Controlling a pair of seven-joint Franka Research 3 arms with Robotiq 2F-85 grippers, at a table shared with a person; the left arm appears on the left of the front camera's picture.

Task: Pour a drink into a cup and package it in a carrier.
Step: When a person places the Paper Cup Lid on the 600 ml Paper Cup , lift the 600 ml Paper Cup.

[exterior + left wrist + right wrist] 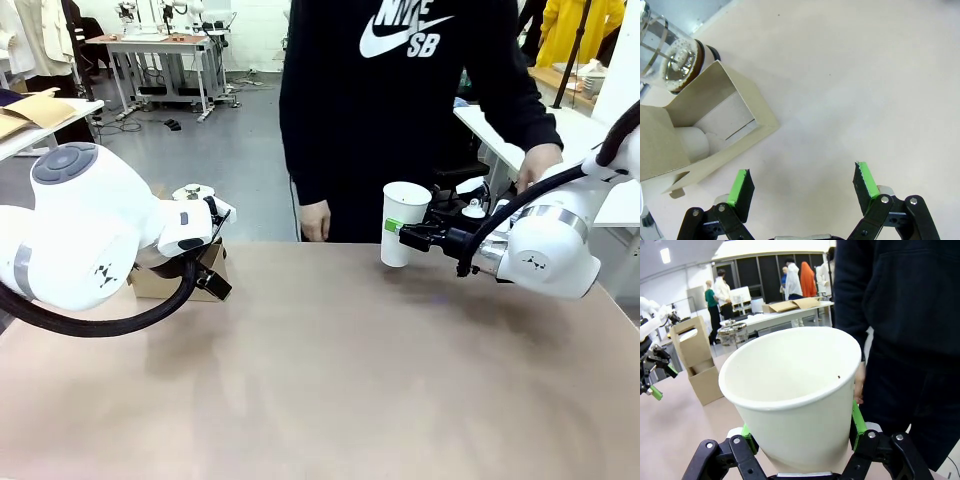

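My right gripper (400, 232) is shut on the white paper cup (404, 222) and holds it upright, lidless, just above the table's far edge. From the right wrist the cup (800, 390) is empty, clamped between the green pads (856, 424). The brown cardboard carrier (165, 282) stands at the far left, partly behind my left arm. My left gripper (802, 182) hangs open over bare table beside the carrier (720, 125), nothing between its fingers. The glass carafe (670, 55) with the dark drink stands just behind the carrier.
A person in a black hoodie stands at the far side, one hand (315, 220) at the table edge near the cup, the other (538, 165) on a side table. Something white (692, 142) sits inside the carrier. The tan tabletop (330, 380) stretches wide in front.
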